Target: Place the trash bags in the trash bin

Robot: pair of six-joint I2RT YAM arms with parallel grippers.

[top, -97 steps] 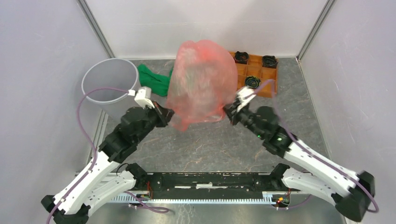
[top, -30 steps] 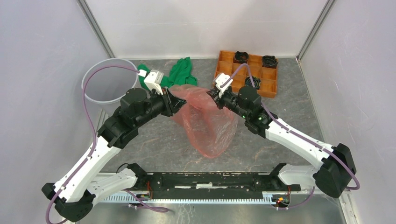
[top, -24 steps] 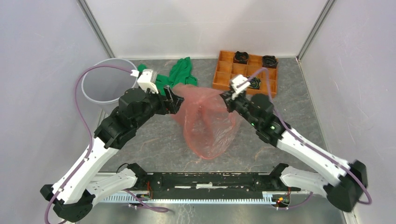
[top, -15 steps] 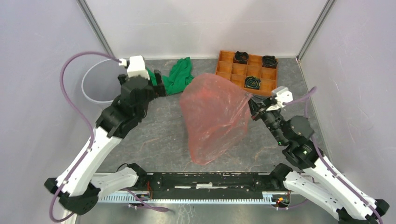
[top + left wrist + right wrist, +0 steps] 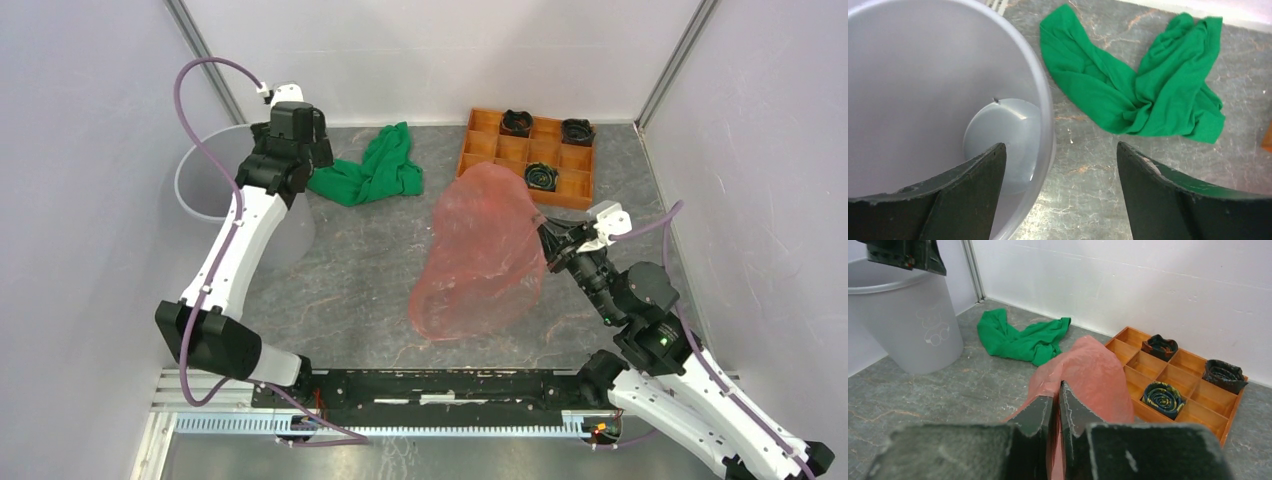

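The trash bag (image 5: 483, 255), a wrinkly translucent red-orange film, hangs from my right gripper (image 5: 540, 231) and drapes down to the table at centre right. In the right wrist view the two fingers are shut on a fold of the bag (image 5: 1095, 375), my right gripper (image 5: 1057, 392) pinching the film between its pads. The grey trash bin (image 5: 205, 190) stands upright at the back left, nothing inside it (image 5: 923, 100). My left gripper (image 5: 316, 152) hovers open above the bin's right rim (image 5: 1047, 105), holding nothing; my left gripper (image 5: 1060, 146) straddles that rim from above.
A green cloth (image 5: 372, 173) lies crumpled on the table between the bin and the orange-brown compartment tray (image 5: 500, 150) at the back, which holds three dark rolled items. White walls enclose the back and both sides.
My left gripper let go of the bag, opened, and swung back left to above the bin. My right arm drew back to the right, carrying the bag alone.
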